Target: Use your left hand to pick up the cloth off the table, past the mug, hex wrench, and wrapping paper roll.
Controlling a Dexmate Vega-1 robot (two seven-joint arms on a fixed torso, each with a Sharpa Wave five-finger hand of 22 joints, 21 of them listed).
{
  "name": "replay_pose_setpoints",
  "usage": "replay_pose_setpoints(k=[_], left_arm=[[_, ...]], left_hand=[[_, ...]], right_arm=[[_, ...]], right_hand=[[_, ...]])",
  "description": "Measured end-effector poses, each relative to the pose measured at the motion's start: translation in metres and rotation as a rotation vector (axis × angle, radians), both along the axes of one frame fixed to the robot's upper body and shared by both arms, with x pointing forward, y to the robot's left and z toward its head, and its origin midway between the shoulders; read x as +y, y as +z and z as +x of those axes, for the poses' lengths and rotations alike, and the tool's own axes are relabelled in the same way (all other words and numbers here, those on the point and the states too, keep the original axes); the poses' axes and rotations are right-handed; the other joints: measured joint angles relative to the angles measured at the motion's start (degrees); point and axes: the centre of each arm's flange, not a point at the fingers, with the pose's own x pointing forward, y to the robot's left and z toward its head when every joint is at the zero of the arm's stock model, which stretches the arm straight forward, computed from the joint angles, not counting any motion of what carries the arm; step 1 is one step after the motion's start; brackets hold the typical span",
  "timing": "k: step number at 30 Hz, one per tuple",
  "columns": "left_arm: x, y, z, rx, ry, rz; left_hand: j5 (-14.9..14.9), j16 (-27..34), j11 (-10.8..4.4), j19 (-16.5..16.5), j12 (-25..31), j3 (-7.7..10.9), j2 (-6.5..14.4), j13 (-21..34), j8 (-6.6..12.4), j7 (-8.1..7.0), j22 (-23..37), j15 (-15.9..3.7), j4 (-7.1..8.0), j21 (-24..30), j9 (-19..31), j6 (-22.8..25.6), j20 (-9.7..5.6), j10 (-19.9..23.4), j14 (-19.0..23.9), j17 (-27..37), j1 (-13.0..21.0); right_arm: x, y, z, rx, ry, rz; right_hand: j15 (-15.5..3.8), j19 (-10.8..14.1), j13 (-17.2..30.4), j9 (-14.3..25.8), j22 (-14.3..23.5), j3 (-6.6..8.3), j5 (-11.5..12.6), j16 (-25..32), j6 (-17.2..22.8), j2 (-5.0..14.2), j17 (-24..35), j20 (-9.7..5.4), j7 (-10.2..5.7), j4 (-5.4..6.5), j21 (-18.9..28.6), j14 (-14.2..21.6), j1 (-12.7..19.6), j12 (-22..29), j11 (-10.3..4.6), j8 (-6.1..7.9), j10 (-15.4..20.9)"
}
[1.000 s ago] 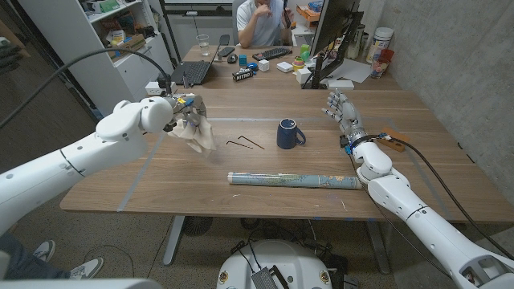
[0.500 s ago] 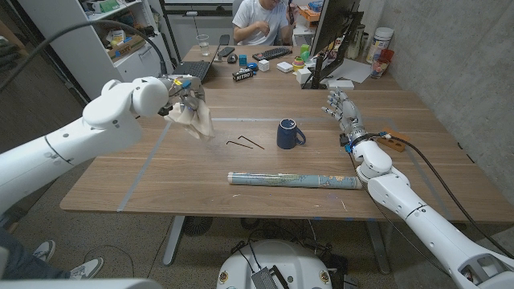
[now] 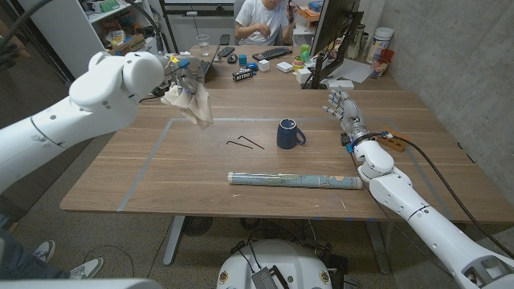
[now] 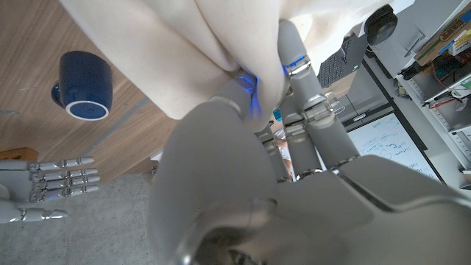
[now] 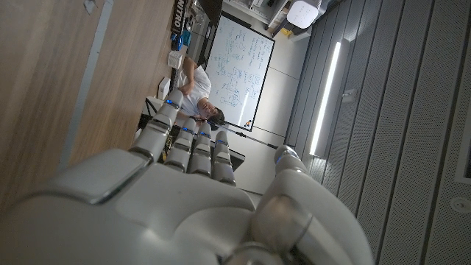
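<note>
Head view: my left hand has climbed higher since a second ago, pinching the cloth clear of the worktop, up-left of the mug, so the pick looks done; hex wrenches and paper roll sit untouched near the mug, open room beyond. Left wrist: cloth bunched in my fingers, mug below. Right wrist: right hand idle, fingers straight, holding nothing.
</note>
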Motion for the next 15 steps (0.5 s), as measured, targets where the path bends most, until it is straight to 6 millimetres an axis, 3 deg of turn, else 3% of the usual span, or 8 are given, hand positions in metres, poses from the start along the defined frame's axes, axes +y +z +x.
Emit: replay_pose_setpoints(k=[6, 15], left_arm=[[-0.004, 0.014, -0.012, -0.022, -0.004, 0.001], [-0.006, 0.02, -0.017, -0.025, -0.003, -0.004]], left_hand=[[-0.01, -0.01, -0.01, -0.11, 0.05, -0.06, 0.0, 0.0, 0.06, -0.32, 0.0, 0.0, 0.05, 0.22, -0.26, 0.31, 0.11, 0.01, 0.0, 0.14, 0.0], [-0.07, -0.01, -0.1, -0.33, 0.05, -0.06, -0.02, 0.0, 0.42, -0.32, 0.01, 0.0, 0.04, 0.22, -0.3, 0.31, 0.29, 0.1, 0.0, 0.19, 0.0]], right_arm=[[-0.003, 0.0, -0.002, -0.002, -0.003, 0.002], [-0.004, 0.002, -0.003, -0.004, -0.003, 0.003]], right_hand=[[0.0, 0.0, 0.0, 0.0, 0.0, 0.0, 0.0, 0.0, 0.0, 0.0, 0.0, 0.0, 0.0, 0.0, 0.0, 0.0, 0.0, 0.0, 0.0, 0.0, 0.0], [0.0, 0.0, 0.0, 0.0, 0.0, 0.0, 0.0, 0.0, 0.0, 0.76, 0.0, 0.0, 0.0, 0.0, 0.0, 0.0, -0.76, 0.0, 0.0, 0.0, 0.0]])
